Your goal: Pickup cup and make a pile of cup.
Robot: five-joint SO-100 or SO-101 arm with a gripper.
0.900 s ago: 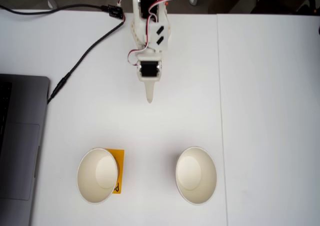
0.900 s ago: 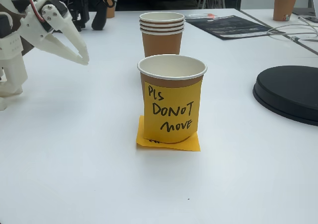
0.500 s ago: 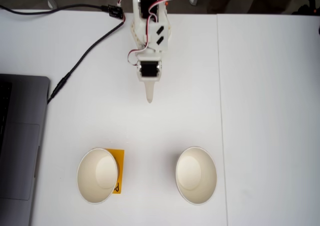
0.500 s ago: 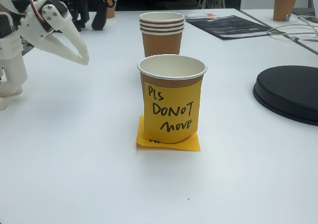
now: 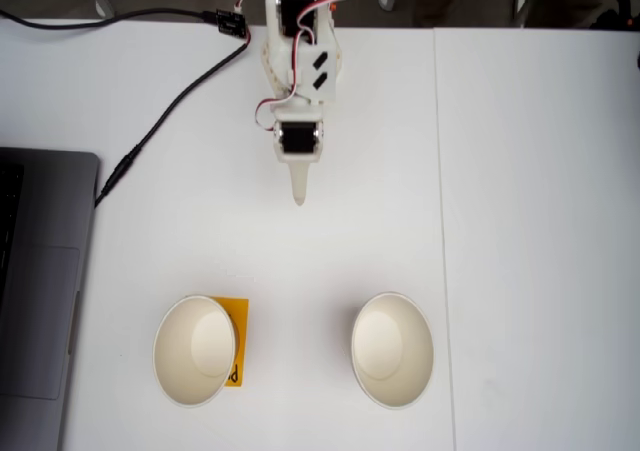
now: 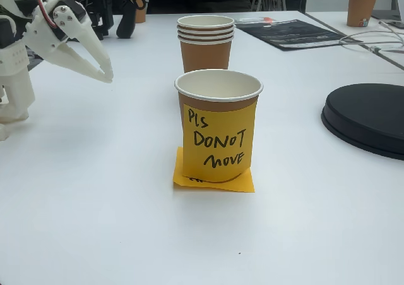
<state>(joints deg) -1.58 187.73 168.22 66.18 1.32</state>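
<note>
In the fixed view from above, a grey laptop (image 5: 40,291) lies at the left edge of the white counter (image 5: 530,221), with a black cable (image 5: 160,121) running beside it toward the arm. The left cup (image 5: 195,350) stands upright on an orange sticky note (image 5: 236,343); the right cup (image 5: 392,349) stands well apart from it. The pincer (image 5: 298,197) hangs above bare counter, far from both cups. In the low fixed view, the pincer (image 6: 108,78) looks closed and holds nothing, and the near cup (image 6: 218,132) carries a handwritten note (image 6: 218,143).
</note>
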